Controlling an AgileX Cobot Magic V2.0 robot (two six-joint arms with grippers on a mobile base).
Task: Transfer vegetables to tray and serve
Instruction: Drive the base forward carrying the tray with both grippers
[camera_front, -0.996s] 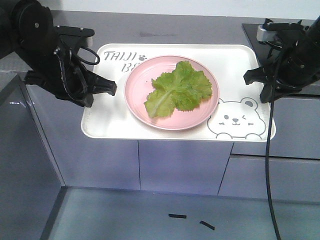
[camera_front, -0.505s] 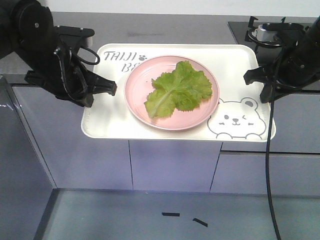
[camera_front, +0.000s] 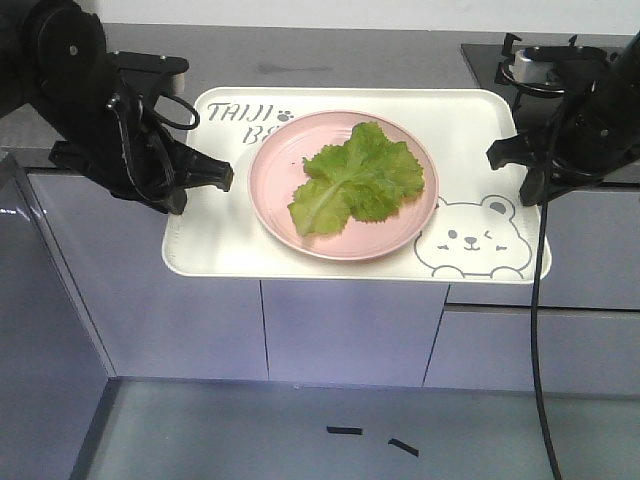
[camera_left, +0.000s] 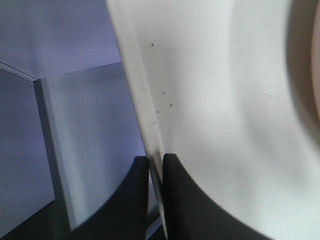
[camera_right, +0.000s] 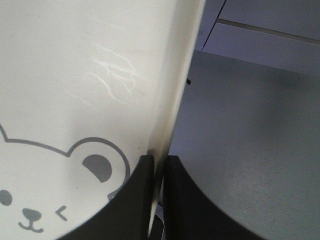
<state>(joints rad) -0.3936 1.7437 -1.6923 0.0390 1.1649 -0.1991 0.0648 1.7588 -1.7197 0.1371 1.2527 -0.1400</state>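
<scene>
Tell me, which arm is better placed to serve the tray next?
Neither alone. The left gripper pinches the tray by its left rim, the right gripper by its right rim beside the bear drawing. With the lettuce on the pink plate between them, both should probably move together.

The cream tray (camera_front: 215, 245) does the carrying here, held level. Its left rim is pinched between the fingers of the left gripper (camera_left: 155, 162), its right rim between those of the right gripper (camera_right: 159, 161). Directly on it sits one round pink plate (camera_front: 275, 180), near the centre, between the lettering and the bear drawing.
</scene>
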